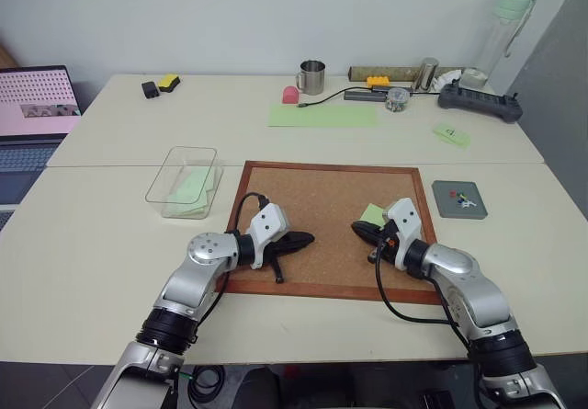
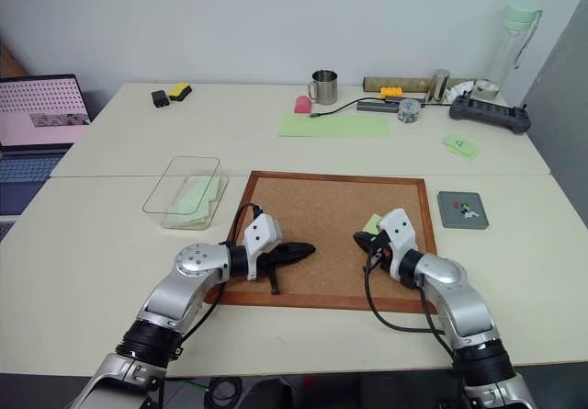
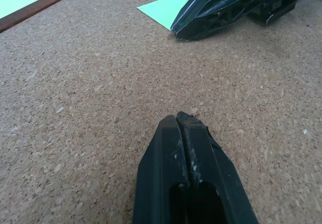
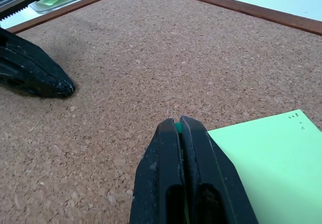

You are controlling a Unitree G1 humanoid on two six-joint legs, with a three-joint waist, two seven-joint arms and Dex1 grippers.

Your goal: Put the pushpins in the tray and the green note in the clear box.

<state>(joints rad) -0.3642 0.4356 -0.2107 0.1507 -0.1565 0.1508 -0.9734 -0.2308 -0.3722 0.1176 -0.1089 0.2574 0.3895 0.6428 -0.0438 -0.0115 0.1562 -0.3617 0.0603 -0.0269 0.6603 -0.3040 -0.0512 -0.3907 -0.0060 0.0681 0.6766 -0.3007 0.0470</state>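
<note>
Since it is only thin paper, the green note (image 4: 266,148) will likely be light, limp and easy to crease, best pinched at one edge and lifted gently. It lies on the corkboard (image 1: 322,207), toward the board's right side. At its near edge the right gripper (image 4: 179,128) is closed, a sliver of green between its tips, so it appears to have pinched the note. Opposite, over bare cork, the left gripper (image 3: 177,121) is closed on nothing. Farther left on the counter (image 1: 92,234), the clear box (image 1: 184,181) holds green paper already. To the board's right, the tray (image 1: 458,198) carries the pushpins (image 1: 462,198).
</note>
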